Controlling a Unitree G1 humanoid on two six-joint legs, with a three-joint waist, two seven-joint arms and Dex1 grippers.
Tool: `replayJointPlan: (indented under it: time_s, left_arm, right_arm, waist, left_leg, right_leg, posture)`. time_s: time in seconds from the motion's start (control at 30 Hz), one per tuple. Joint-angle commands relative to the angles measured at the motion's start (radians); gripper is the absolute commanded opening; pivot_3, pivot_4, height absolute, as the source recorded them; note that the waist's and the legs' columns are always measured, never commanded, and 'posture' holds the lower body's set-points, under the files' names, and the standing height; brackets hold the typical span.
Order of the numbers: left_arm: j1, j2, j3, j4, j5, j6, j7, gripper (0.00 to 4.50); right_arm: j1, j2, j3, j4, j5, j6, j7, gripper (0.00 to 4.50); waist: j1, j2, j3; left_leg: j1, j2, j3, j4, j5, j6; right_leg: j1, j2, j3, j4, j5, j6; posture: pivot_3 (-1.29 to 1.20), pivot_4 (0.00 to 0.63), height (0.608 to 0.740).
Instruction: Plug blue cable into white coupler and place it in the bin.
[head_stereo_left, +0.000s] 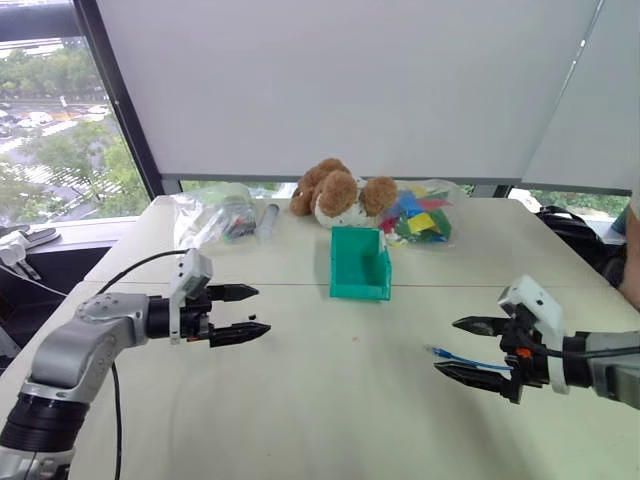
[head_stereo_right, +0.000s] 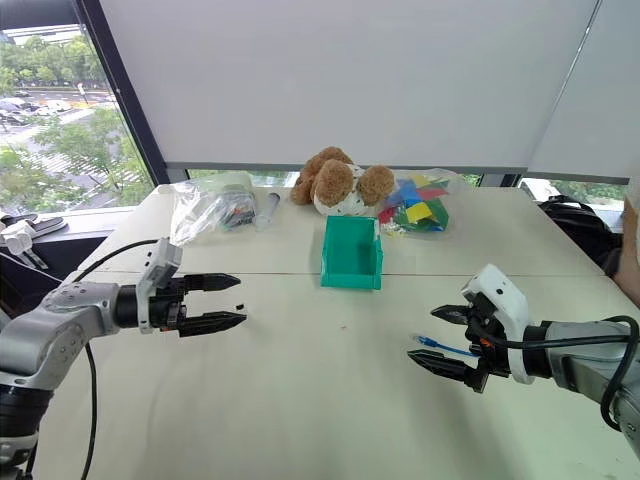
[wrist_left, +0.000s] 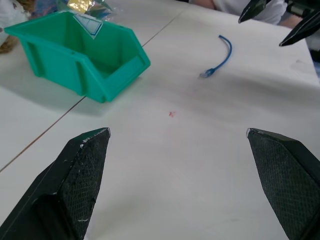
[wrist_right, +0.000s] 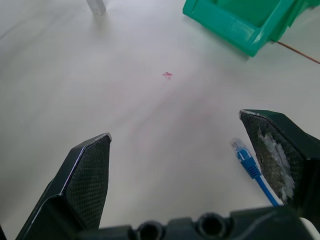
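A: What is being shown on the table (head_stereo_left: 300, 400)?

B: A teal-green bin (head_stereo_left: 360, 264) is being seen near the middle of the pale table, its lowered lip facing the robot. Behind it, a brown plush dog (head_stereo_left: 338, 192) and clear plastic bags (head_stereo_left: 215, 215) are being kept along the far edge.

A: Where is the blue cable (wrist_left: 220, 57) being kept?

B: It is lying loose on the tabletop on the robot's right, just beside the right gripper (head_stereo_left: 472, 350), with its plug tip pointing toward the table's middle. It is not being gripped.

A: And the grippers?

B: The left gripper (head_stereo_left: 243, 312) is being held above the table with fingers spread wide and empty. The right gripper's fingers are likewise being held spread apart, empty.
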Motion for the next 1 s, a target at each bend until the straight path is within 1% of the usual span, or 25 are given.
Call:
replayJointPlan:
  time_s: [0.03, 0.1, 0.23, 0.5, 0.77, 0.9, 1.0]
  left_arm:
    - [-0.033, 0.02, 0.017, 0.015, 0.014, -0.032, -0.022, 4.5]
    - [-0.045, 0.024, 0.005, 0.031, 0.037, -0.044, -0.025, 4.5]
    - [-0.075, 0.019, 0.021, 0.046, 0.011, -0.02, -0.033, 4.5]
    - [-0.069, 0.001, 0.004, 0.038, 0.032, -0.03, -0.012, 4.5]
    - [-0.132, -0.02, -0.036, 0.123, 0.089, -0.092, -0.035, 4.5]
    - [-0.154, -0.047, -0.051, 0.147, 0.103, -0.106, -0.044, 4.5]
    - [-0.161, -0.062, -0.065, 0.154, 0.111, -0.115, -0.051, 4.5]
  right_arm:
    - [-0.013, 0.022, 0.014, -0.027, -0.009, -0.032, -0.025, 4.48]
    - [-0.021, 0.037, 0.027, -0.022, -0.013, -0.045, -0.042, 4.48]
    - [-0.044, 0.056, 0.055, -0.018, -0.019, -0.059, -0.065, 4.48]
    - [-0.049, 0.07, 0.091, 0.019, -0.06, -0.096, -0.074, 4.48]
    - [-0.047, 0.079, 0.115, 0.072, -0.122, -0.144, -0.08, 4.48]
    - [-0.058, 0.073, 0.157, 0.148, -0.185, -0.199, -0.061, 4.48]
    - [-0.067, 0.058, 0.203, 0.244, -0.255, -0.269, -0.031, 4.48]
  waist:
    - [0.0, 0.0, 0.0]
    - [0.0, 0.0, 0.0]
    - [0.0, -0.001, 0.0]
    - [0.0, -0.001, 0.0]
    - [0.0, -0.001, 0.001]
    - [-0.001, -0.001, 0.0]
    - [0.0, -0.001, 0.001]
  left_leg:
    - [0.0, 0.0, 0.0, 0.0, 0.0, 0.0]
    - [0.0, 0.0, 0.0, 0.0, 0.0, 0.0]
    - [0.0, 0.0, 0.0, 0.0, 0.0, 0.0]
    - [0.0, 0.0, 0.0, 0.0, 0.0, 0.0]
    - [0.0, 0.0, 0.0, 0.0, 0.0, 0.0]
    - [0.0, 0.0, 0.0, 0.0, 0.0, 0.0]
    - [0.0, 0.0, 0.001, 0.0, 0.0, 0.0]
  right_leg:
    - [0.0, 0.0, 0.0, 0.0, 0.0, 0.0]
    - [0.0, 0.0, 0.0, 0.0, 0.0, 0.0]
    - [0.0, 0.0, 0.0, 0.0, 0.0, 0.0]
    - [0.0, 0.0, 0.0, 0.0, 0.0, 0.0]
    - [0.0, 0.0, 0.0, 0.0, 0.0, 0.0]
    - [0.0, 0.001, 0.0, 0.0, 0.0, 0.0]
    - [0.0, 0.001, 0.0, 0.0, 0.0, 0.001]
  posture:
    - [0.0, 0.15, 0.74]
    - [0.0, 0.15, 0.74]
    - [0.0, 0.15, 0.74]
    - [0.0, 0.15, 0.74]
    - [0.0, 0.15, 0.74]
    - [0.0, 0.15, 0.74]
    - [0.0, 0.15, 0.74]
